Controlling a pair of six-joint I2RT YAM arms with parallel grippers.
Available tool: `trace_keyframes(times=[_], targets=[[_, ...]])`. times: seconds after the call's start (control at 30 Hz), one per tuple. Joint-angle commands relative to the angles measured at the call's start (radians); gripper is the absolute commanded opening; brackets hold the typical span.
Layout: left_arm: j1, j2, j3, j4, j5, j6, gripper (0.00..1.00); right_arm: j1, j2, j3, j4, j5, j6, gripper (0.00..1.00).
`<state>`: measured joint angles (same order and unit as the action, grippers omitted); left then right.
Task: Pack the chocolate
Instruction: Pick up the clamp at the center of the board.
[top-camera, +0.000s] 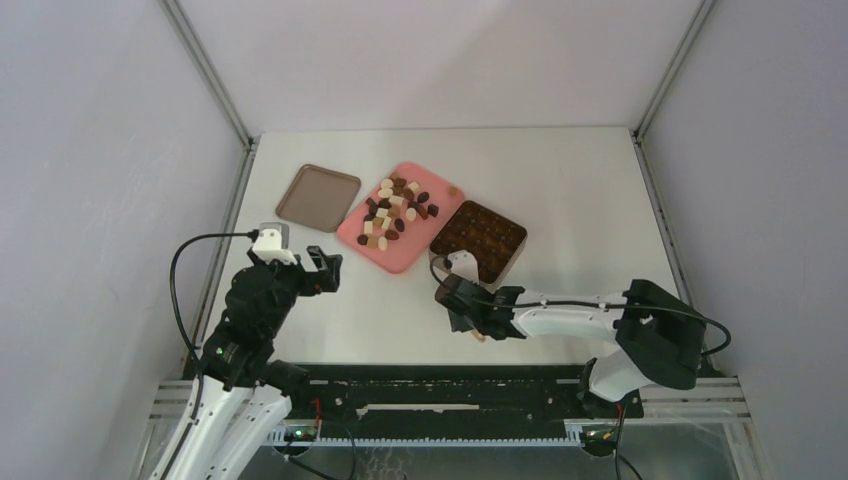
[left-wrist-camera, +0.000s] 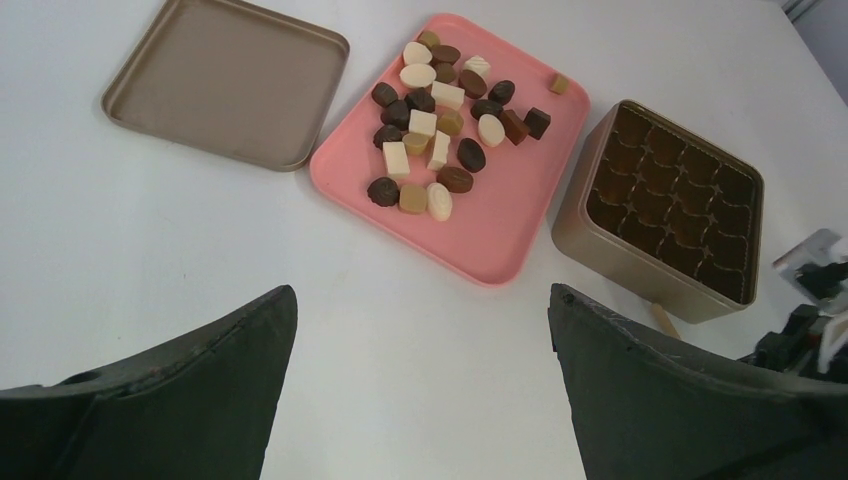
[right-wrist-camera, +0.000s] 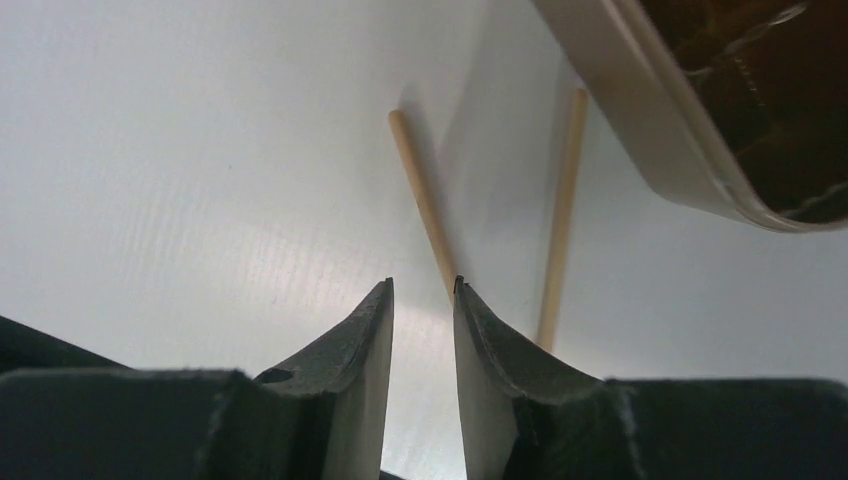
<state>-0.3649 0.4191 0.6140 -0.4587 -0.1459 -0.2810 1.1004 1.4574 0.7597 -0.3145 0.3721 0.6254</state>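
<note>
Two dozen or so chocolate (left-wrist-camera: 435, 130) pieces, dark, mid-brown and cream, heaped on far half of pink tray (left-wrist-camera: 500, 235) at middle of desk (left-wrist-camera: 150, 250), between lid (left-wrist-camera: 225, 85) on left and tin (left-wrist-camera: 640, 260) on right. Tin cells look unfilled. I judge pieces light, hard, smooth, prone to skid and scuff. I'd take loner at pile edge across its short sides, gentle squeeze. Left claw (left-wrist-camera: 420, 292) spread wide, holding nothing, hovers near left. Right claw (right-wrist-camera: 424, 283) low at tin's near side, narrow gap, nothing pinched that I see. Wooden tongs (right-wrist-camera: 420, 195) lie at its tips.
</note>
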Motion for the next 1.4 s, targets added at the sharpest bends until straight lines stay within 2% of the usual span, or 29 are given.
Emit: trace_keyframes(times=[0.0, 0.23, 0.47, 0.53, 0.63, 0.77, 1.07, 1.2, 1.37], targets=[[-0.006, 0.003, 0.013, 0.029, 0.029, -0.007, 1.00, 0.008, 0.070, 0.041, 0.031, -0.052, -0.060, 0.37], [-0.006, 0.004, 0.010, 0.031, 0.039, -0.004, 1.00, 0.008, 0.165, 0.090, -0.012, -0.046, -0.072, 0.36], [-0.006, 0.006, 0.008, 0.038, 0.050, -0.002, 1.00, 0.006, 0.182, 0.099, -0.026, -0.086, -0.087, 0.26], [-0.006, 0.006, 0.007, 0.038, 0.058, -0.001, 1.00, 0.005, 0.187, 0.114, -0.036, -0.081, -0.093, 0.20], [-0.006, 0.006, 0.007, 0.038, 0.072, -0.002, 1.00, 0.003, 0.179, 0.143, -0.048, -0.083, -0.104, 0.00], [-0.006, 0.006, 0.011, 0.035, 0.100, -0.024, 1.00, 0.006, 0.134, 0.182, -0.048, -0.093, -0.109, 0.00], [-0.006, 0.030, 0.034, 0.038, 0.187, -0.137, 1.00, -0.005, -0.083, 0.188, 0.047, -0.045, -0.042, 0.00], [-0.006, 0.042, 0.020, 0.079, 0.273, -0.205, 1.00, -0.014, -0.170, 0.179, 0.150, -0.044, -0.021, 0.00], [-0.007, 0.063, -0.004, 0.148, 0.366, -0.277, 1.00, -0.069, -0.262, 0.095, 0.362, -0.096, 0.051, 0.00]])
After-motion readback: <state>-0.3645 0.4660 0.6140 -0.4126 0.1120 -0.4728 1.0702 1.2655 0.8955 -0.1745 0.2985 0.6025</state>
